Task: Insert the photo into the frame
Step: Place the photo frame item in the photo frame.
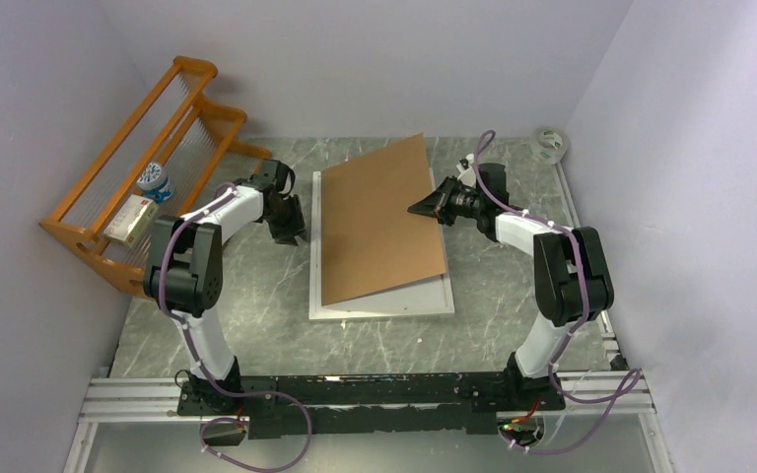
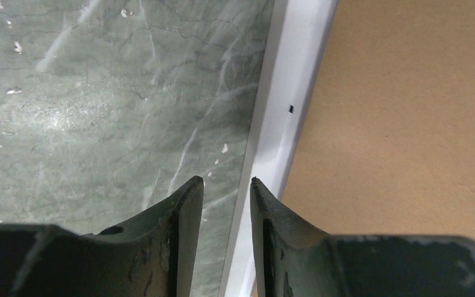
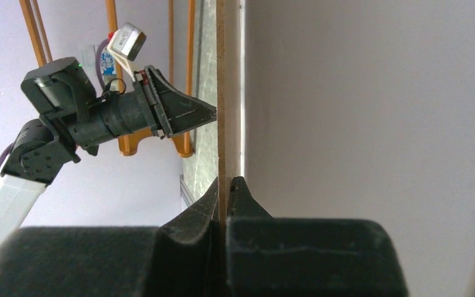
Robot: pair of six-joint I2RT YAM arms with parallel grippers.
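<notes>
The white frame lies flat on the table, back side up. A plain brown backing board lies over it, tilted, its right edge raised. My right gripper is shut on that raised edge; the right wrist view shows the board edge-on between the closed jaws. My left gripper is open with a narrow gap and empty, low over the table beside the frame's left rail, its tips not touching it. The photo's printed face is hidden or out of view.
An orange wooden rack stands at the back left, holding a small box and a blue-and-white container. A tape roll sits in the back right corner. Grey walls close in on three sides.
</notes>
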